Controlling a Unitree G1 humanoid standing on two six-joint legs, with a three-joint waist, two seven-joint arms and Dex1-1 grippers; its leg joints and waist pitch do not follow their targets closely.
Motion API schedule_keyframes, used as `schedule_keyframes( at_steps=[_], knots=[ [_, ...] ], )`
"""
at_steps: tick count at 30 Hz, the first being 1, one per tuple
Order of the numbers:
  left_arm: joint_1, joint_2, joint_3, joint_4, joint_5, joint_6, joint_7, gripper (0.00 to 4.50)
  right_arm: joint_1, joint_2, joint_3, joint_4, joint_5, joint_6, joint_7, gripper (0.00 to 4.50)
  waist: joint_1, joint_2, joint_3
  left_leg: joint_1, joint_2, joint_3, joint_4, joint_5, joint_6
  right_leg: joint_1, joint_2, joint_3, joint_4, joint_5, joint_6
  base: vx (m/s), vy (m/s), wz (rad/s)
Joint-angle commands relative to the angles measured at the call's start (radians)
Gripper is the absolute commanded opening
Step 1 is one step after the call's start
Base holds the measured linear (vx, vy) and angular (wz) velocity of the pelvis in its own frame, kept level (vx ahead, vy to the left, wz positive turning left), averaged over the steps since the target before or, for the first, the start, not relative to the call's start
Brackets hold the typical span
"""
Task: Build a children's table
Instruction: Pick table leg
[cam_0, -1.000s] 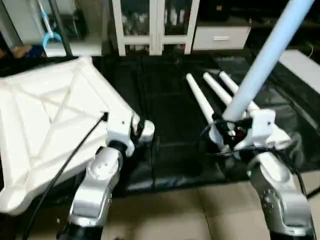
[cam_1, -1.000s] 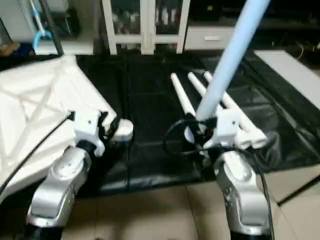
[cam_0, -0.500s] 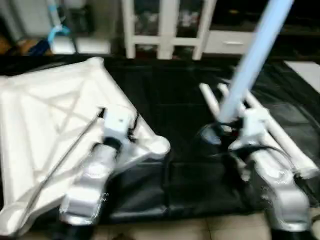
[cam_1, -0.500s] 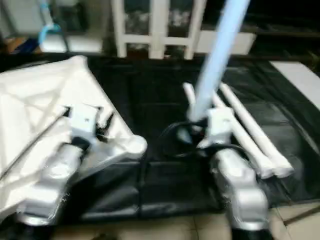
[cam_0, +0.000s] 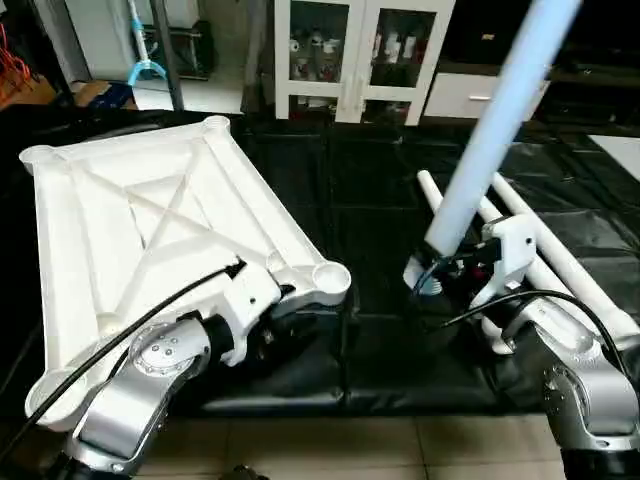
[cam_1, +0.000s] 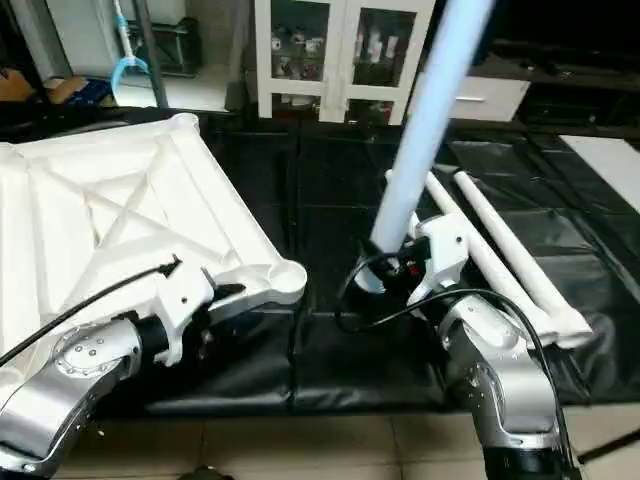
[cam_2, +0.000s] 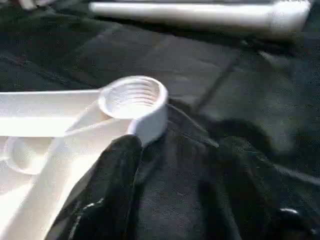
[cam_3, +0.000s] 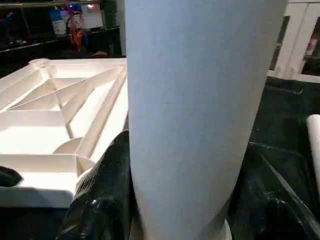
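I'm holding a long tapered white tube leg (cam_0: 490, 130) upright in the right gripper (cam_0: 448, 272), jaws clamped near its base. The left gripper (cam_2: 165, 170), jaws parted and empty, is sitting beside the white ribbed plastic tabletop's (cam_0: 150, 240) threaded corner socket (cam_2: 133, 96). The leg looks light, stiff and slick.

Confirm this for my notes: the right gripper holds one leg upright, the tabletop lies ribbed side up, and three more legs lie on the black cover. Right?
Yes, that's right. Three legs lie on the black cover, as the left eye view shows. The rest stands too: the right gripper holds one leg upright, and the tabletop lies ribbed side up.
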Motion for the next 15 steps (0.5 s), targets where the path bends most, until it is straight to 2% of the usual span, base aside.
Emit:
schedule_keyframes(
  at_steps=[1, 2, 3, 4, 5, 6, 7, 8, 9, 10, 11, 12, 13, 14, 15],
  knots=[
    [-0.044, 0.001, -0.022, 0.074, 0.065, -0.025, 0.022, 3.11, -0.042, -0.023, -0.016, 0.023, 0.008, -0.034, 0.007, 1.90, -0.013, 0.000, -0.043, 0.041, 0.077, -0.040, -0.106, -0.615, -0.152, -0.019, -0.065, 0.024, -0.109, -0.428, -0.131, -0.065, 0.035, -0.11],
    [-0.044, 0.001, -0.022, 0.074, 0.065, -0.025, 0.022, 3.11, -0.042, -0.023, -0.016, 0.023, 0.008, -0.034, 0.007, 1.90, -0.016, -0.004, -0.042, 0.041, 0.077, -0.038, -0.106, -0.620, -0.150, -0.022, -0.064, 0.024, -0.112, -0.436, -0.127, -0.062, 0.035, -0.07],
    [-0.060, -0.007, -0.018, 0.101, 0.076, -0.040, 0.040, 3.11, -0.049, -0.025, -0.020, 0.027, 0.011, -0.034, 0.007, 1.90, -0.019, -0.002, -0.043, 0.048, 0.076, -0.037, -0.105, -0.632, -0.152, -0.027, -0.066, 0.023, -0.114, -0.443, -0.127, 0.000, 0.000, 0.00],
    [-0.075, -0.019, -0.006, 0.119, 0.069, -0.053, 0.059, 3.11, -0.054, -0.026, -0.024, 0.025, 0.017, -0.033, 0.006, 1.90, -0.025, -0.004, -0.044, 0.048, 0.077, -0.037, -0.104, -0.635, -0.151, -0.025, -0.067, 0.021, -0.115, -0.435, -0.131, -0.054, 0.039, -0.08],
    [-0.077, -0.024, -0.001, 0.121, 0.066, -0.055, 0.065, 3.11, -0.054, -0.026, -0.025, 0.024, 0.018, -0.032, 0.006, 1.90, -0.028, -0.004, -0.045, 0.039, 0.078, -0.039, -0.110, -0.629, -0.150, -0.017, -0.067, 0.016, -0.112, -0.416, -0.133, -0.042, 0.051, -0.14],
    [-0.101, -0.083, 0.069, 0.137, 0.022, -0.088, 0.145, 3.11, -0.052, -0.021, -0.032, 0.008, 0.022, -0.030, -0.005, 1.90, -0.028, 0.011, -0.046, 0.039, 0.078, -0.041, -0.113, -0.640, -0.157, -0.016, -0.065, 0.014, -0.108, -0.399, -0.135, -0.060, 0.084, -0.22],
    [-0.109, -0.104, 0.095, 0.140, 0.009, -0.102, 0.177, 3.11, -0.049, -0.019, -0.035, 0.003, 0.019, -0.032, -0.009, 1.90, -0.034, 0.005, -0.047, 0.040, 0.080, -0.040, -0.117, -0.673, -0.167, -0.017, -0.058, 0.007, -0.106, -0.362, -0.140, -0.038, 0.063, -0.17],
    [-0.112, -0.116, 0.109, 0.138, -0.001, -0.091, 0.193, 3.11, -0.045, -0.016, -0.037, 0.000, 0.012, -0.033, -0.019, 1.90, -0.032, 0.003, -0.049, 0.045, 0.081, -0.039, -0.118, -0.682, -0.167, -0.018, -0.058, 0.006, -0.109, -0.351, -0.141, -0.036, 0.057, -0.12],
    [-0.115, -0.142, 0.137, 0.134, 0.002, -0.078, 0.250, 3.11, -0.034, -0.004, -0.044, -0.011, 0.000, -0.033, -0.050, 1.90, -0.031, 0.006, -0.048, 0.049, 0.079, -0.038, -0.116, -0.690, -0.164, -0.023, -0.061, 0.007, -0.110, -0.341, -0.144, 0.000, 0.000, 0.00],
    [-0.112, -0.175, 0.169, 0.126, -0.015, -0.066, 0.294, 3.11, -0.019, 0.014, -0.053, -0.027, -0.006, -0.028, -0.086, 1.90, -0.036, 0.005, -0.046, 0.044, 0.078, -0.040, -0.119, -0.700, -0.167, -0.019, -0.059, 0.003, -0.111, -0.341, -0.138, 0.000, 0.000, 0.00],
    [-0.112, -0.175, 0.169, 0.126, -0.015, -0.066, 0.294, 3.11, -0.019, 0.014, -0.053, -0.027, -0.006, -0.028, -0.086, 1.90, -0.037, 0.000, -0.046, 0.046, 0.077, -0.036, -0.116, -0.699, -0.162, -0.024, -0.063, 0.005, -0.117, -0.362, -0.133, 0.000, 0.000, 0.00],
    [-0.105, -0.212, 0.203, 0.116, -0.034, -0.064, 0.334, 3.11, -0.002, 0.034, -0.061, -0.048, -0.002, -0.015, -0.115, 1.90, -0.038, -0.001, -0.046, 0.048, 0.077, -0.035, -0.114, -0.699, -0.157, -0.026, -0.065, 0.006, -0.121, -0.380, -0.130, 0.000, 0.000, 0.00],
    [-0.080, -0.263, 0.242, 0.097, -0.035, -0.075, 0.405, 3.11, 0.047, 0.065, -0.060, -0.094, -0.003, 0.000, -0.160, 1.90, -0.041, 0.000, -0.046, 0.045, 0.077, -0.035, -0.112, -0.687, -0.153, -0.025, -0.067, 0.009, -0.124, -0.382, -0.130, 0.000, 0.000, 0.00],
    [-0.061, -0.273, 0.240, 0.083, -0.022, -0.089, 0.423, 3.11, 0.074, 0.074, -0.053, -0.114, -0.006, -0.001, -0.171, 1.90, -0.039, 0.006, -0.045, 0.046, 0.078, -0.036, -0.113, -0.686, -0.149, -0.025, -0.067, 0.008, -0.127, -0.385, -0.126, 0.000, 0.000, 0.00],
    [-0.059, -0.273, 0.240, 0.082, -0.021, -0.090, 0.424, 3.11, 0.076, 0.075, -0.053, -0.116, -0.006, -0.001, -0.172, 1.90, -0.041, 0.002, -0.046, 0.043, 0.078, -0.037, -0.114, -0.682, -0.146, -0.024, -0.066, 0.008, -0.129, -0.382, -0.121, 0.000, 0.000, 0.00]
  ],
)
